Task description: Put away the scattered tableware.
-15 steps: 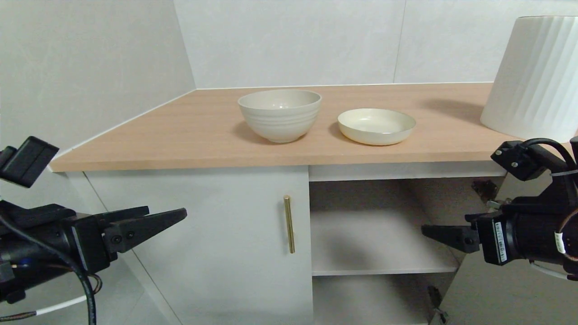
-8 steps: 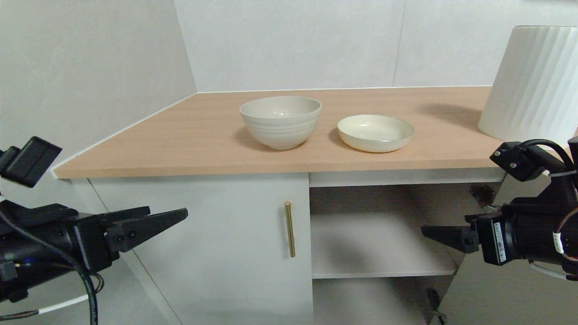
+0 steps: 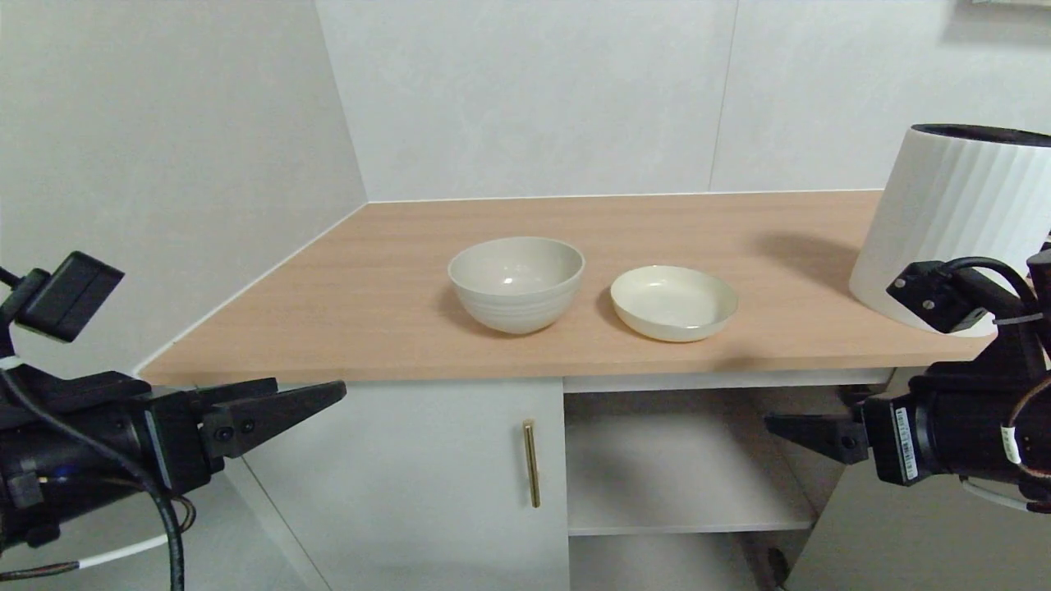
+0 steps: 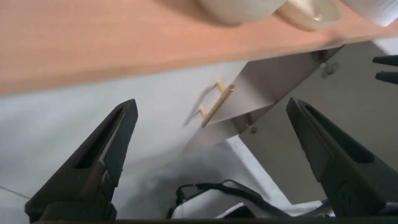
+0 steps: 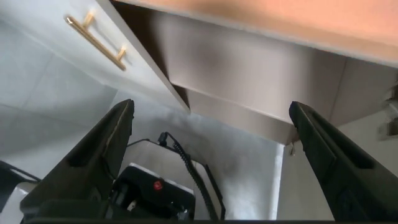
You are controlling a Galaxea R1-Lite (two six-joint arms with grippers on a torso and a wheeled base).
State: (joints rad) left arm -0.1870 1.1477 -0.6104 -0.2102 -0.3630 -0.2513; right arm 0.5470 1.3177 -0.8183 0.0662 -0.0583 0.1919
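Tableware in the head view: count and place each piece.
2. The deep bowl sits on the countertop; the shallow dish stands beside it, toward the robot's right, not touching. Cupboard interior partly hidden.

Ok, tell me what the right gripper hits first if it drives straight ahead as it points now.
Most likely the inside of the open white cupboard compartment: the right gripper points into it beneath the light wooden countertop. Which inner surface comes first, I cannot tell.

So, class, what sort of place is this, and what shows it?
Probably a home kitchen or dining corner. A bowl and a dish stand on a wooden counter, and the cabinet below is open on one side, showing a shelf.
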